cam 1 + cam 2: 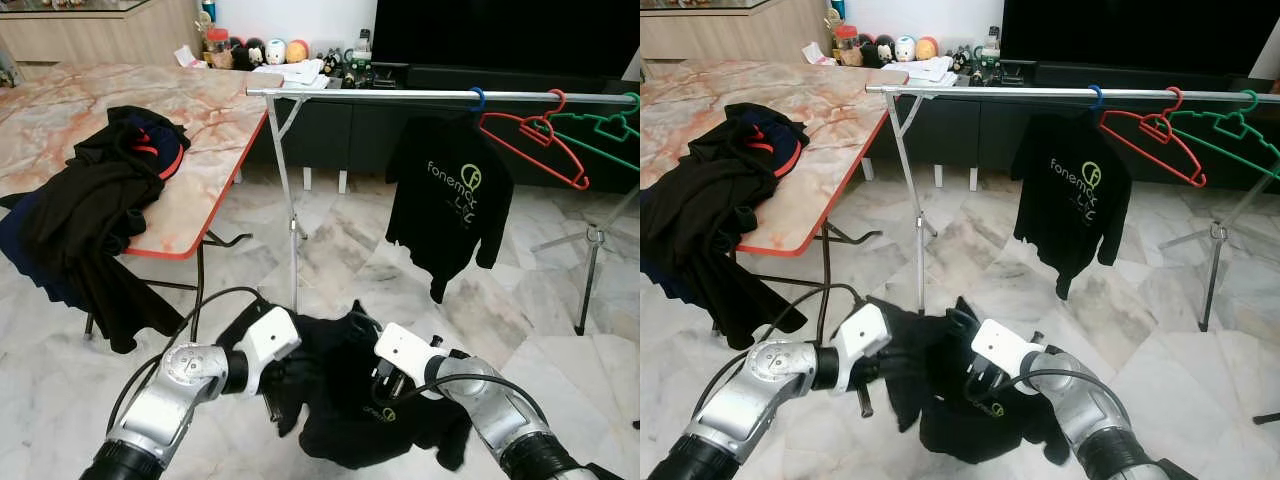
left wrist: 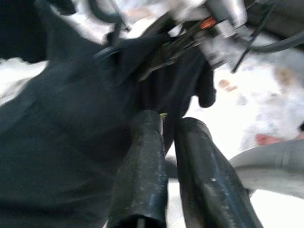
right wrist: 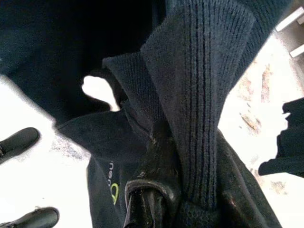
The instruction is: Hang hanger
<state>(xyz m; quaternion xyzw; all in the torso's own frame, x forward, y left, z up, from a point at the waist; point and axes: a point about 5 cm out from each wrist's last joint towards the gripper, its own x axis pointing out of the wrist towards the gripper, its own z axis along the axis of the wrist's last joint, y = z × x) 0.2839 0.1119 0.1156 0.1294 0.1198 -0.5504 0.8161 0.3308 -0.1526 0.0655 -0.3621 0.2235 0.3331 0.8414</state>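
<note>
With only the right (image 1: 385,385) gripper clenched on the black shirt (image 1: 345,400) low over the floor, we should spread its collar before lifting toward the rail (image 1: 440,95) and its empty red hanger (image 1: 535,140).

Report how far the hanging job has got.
Done: one black shirt hangs on the rail. In hand: only the right gripper holds a second black shirt. Left: red hanger and green hanger hang bare; clothes pile waits on the table.
</note>
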